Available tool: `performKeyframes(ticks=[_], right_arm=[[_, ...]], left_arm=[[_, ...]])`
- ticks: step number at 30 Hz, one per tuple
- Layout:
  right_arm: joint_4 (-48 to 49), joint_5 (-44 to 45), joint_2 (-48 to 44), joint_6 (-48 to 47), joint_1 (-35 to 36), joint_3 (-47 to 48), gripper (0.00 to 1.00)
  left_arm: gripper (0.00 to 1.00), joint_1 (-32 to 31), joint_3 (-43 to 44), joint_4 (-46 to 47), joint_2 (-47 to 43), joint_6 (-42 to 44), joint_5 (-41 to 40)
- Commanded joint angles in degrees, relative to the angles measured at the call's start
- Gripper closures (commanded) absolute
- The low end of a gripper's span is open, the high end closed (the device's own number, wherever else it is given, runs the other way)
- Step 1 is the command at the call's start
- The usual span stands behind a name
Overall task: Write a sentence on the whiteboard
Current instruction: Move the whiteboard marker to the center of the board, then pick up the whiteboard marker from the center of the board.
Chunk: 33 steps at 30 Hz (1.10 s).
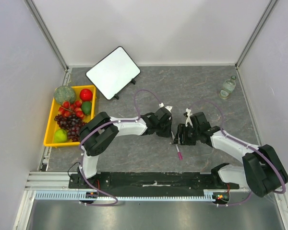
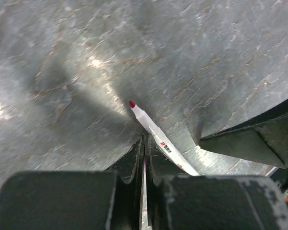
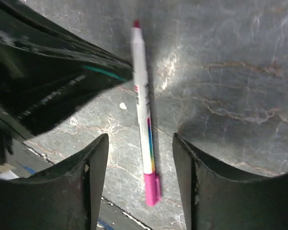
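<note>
Whiteboard point(image 1: 114, 72) stands propped at far left of table point(image 1: 134, 155), face plain white, just beyond yellow fruit tray point(image 1: 50, 123). Marker point(image 3: 143, 105) lies flat mid-table, red tip bare. R gripper point(image 3: 139, 141) is spread wide w/ fingers either side of it, not touching. L gripper point(image 2: 145, 143) is clenched tight, marker beside it, not between fingers.

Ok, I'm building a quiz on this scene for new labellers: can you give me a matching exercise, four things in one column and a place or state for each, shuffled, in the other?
1. whiteboard
2. marker
3. tray
4. glass bottle

a. far right, standing alone
b. yellow, holding fruit
c. blank, propped at the far left
d. lying flat, tip bare

Pairs: 1-c, 2-d, 3-b, 4-a.
</note>
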Motion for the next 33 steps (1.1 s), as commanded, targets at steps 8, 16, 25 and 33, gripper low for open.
performKeyframes(ticks=[8, 16, 25, 33], right_arm=[[-8.83, 13.78, 3.06, -6.28, 4.39, 7.40, 0.33], [-9.09, 22.14, 7.45, -6.02, 10.72, 9.43, 0.51], [-9.27, 30.31, 16.68, -4.18, 19.68, 12.24, 0.77], [-6.37, 29.53, 16.96, -2.94, 20.40, 13.55, 1.00]], left_arm=[[0.77, 1.61, -2.10, -1.75, -5.49, 1.63, 3.81], [0.46, 4.33, -11.95, -6.57, -22.98, 0.66, -2.07], [0.37, 5.65, -17.23, -12.38, -36.87, -0.57, -7.00], [0.29, 5.83, -19.52, -16.07, -46.19, -0.04, -8.67]])
